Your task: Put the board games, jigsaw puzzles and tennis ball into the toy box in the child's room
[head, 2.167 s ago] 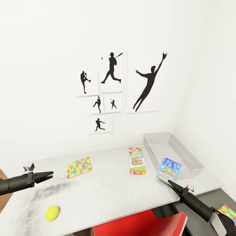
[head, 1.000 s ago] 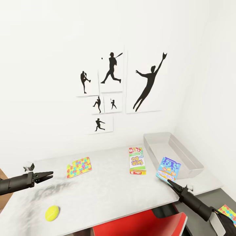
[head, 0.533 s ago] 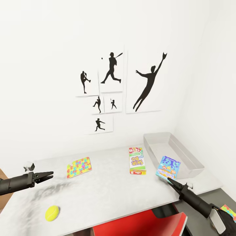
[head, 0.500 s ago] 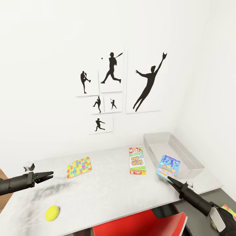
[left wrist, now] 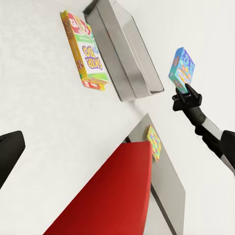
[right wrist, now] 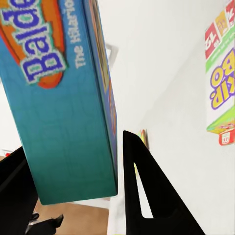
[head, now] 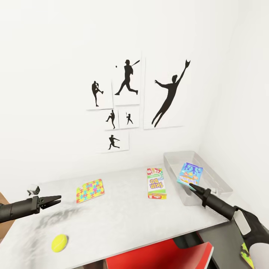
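My right gripper (head: 192,185) is shut on the blue board game (head: 189,173), which it holds upright in the air over the near end of the light grey toy box (head: 224,191). The right wrist view shows that game (right wrist: 63,107) clamped between both fingers (right wrist: 147,191). A green-white board game (head: 155,183) lies on the table (head: 123,220) just left of the toy box. One jigsaw puzzle (head: 90,190) lies mid-left, and the tennis ball (head: 59,243) sits near the front left edge. My left gripper (head: 52,201) hovers open over the table's left end.
A red chair (head: 160,254) stands tucked under the table's front edge. A second jigsaw puzzle (left wrist: 153,142) lies on the dark cabinet top to the right. Baseball silhouette pictures (head: 127,80) hang on the wall behind, and a white wall closes in right of the toy box.
My right gripper has carried the blue board game, already held in the air, up and back over the toy box. The left arm has stayed still.
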Controlling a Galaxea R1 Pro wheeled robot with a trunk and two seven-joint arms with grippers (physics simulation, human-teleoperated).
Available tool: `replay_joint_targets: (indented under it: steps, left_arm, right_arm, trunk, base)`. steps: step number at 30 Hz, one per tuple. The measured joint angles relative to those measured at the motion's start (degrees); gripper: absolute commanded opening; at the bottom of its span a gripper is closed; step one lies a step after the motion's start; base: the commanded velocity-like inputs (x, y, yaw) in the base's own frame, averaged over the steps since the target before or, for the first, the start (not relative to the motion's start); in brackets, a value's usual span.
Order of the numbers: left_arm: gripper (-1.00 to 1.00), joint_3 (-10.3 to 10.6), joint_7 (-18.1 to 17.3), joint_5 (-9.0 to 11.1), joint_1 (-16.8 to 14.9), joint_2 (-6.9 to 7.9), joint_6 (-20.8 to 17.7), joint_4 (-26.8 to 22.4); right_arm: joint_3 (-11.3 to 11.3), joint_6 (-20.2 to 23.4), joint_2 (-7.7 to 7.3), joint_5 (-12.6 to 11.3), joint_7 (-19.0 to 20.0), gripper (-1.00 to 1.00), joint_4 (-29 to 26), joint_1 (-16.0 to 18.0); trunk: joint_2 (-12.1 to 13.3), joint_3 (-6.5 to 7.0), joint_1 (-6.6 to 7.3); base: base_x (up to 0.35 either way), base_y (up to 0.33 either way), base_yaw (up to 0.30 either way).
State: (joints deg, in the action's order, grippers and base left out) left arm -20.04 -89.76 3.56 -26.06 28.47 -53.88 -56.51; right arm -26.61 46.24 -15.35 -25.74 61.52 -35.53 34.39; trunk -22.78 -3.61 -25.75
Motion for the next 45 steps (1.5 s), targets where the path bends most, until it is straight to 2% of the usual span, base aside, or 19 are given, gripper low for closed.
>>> replay_joint_targets:
  steps: [6,9,17,24,30,31,32,37,45]
  left_arm:
    - [1.00,0.02,0.00,0.00,0.00,-0.05,0.02,0.00]
    - [1.00,0.06,0.00,0.00,0.00,-0.10,0.06,0.00]
    - [1.00,0.12,0.00,-0.05,0.00,-0.18,0.07,0.00]
    - [1.00,0.25,0.00,-0.03,0.00,-0.30,0.08,-0.02]
    - [1.00,0.32,0.00,-0.01,0.00,-0.44,0.08,-0.08]
    - [1.00,0.27,0.00,-0.01,0.00,-0.44,0.08,-0.08]
    - [1.00,0.21,0.00,0.00,0.00,-0.44,0.08,-0.08]
    - [1.00,0.10,0.00,0.00,0.00,-0.45,0.08,-0.09]
    - [1.00,0.12,0.00,0.00,0.00,-0.45,0.08,-0.09]
  right_arm:
    - [0.02,3.26,-0.03,-0.04,-1.57,-1.00,0.00,3.69]
    - [0.01,4.68,-0.09,-0.15,-4.45,-1.00,0.03,6.20]
    - [-0.01,8.40,-0.01,-0.71,-14.48,-1.00,0.09,12.29]
    - [-0.22,9.49,0.17,-1.21,-27.71,-1.00,0.13,17.19]
    - [-0.38,9.87,0.31,-1.73,-31.95,-1.00,0.78,21.94]
    - [-0.37,9.90,0.40,-1.15,-33.31,-1.00,0.90,22.93]
    - [-0.38,10.18,0.52,-1.58,-35.10,-1.00,0.95,23.78]
    - [-0.61,10.72,0.91,-1.68,-40.39,-1.00,0.62,25.11]
    - [-1.43,10.28,1.05,-1.85,-41.89,-1.00,0.57,25.29]
  trunk:
    - [-0.01,0.00,0.00]
    - [0.00,0.00,0.00]
    - [0.00,0.00,0.00]
    - [0.00,0.00,0.00]
    - [-0.01,0.00,0.01]
    - [0.01,0.00,0.00]
    - [0.00,0.00,0.00]
    - [0.00,0.00,0.00]
    - [0.00,0.00,0.00]
  base:
    - [0.000,0.000,0.000]
    - [0.000,0.000,0.000]
    - [0.000,0.000,0.000]
    - [0.000,0.000,0.000]
    - [0.000,0.000,0.000]
    - [0.000,0.000,0.000]
    - [0.000,0.000,0.000]
    - [0.000,0.000,0.000]
    - [0.000,0.000,0.000]
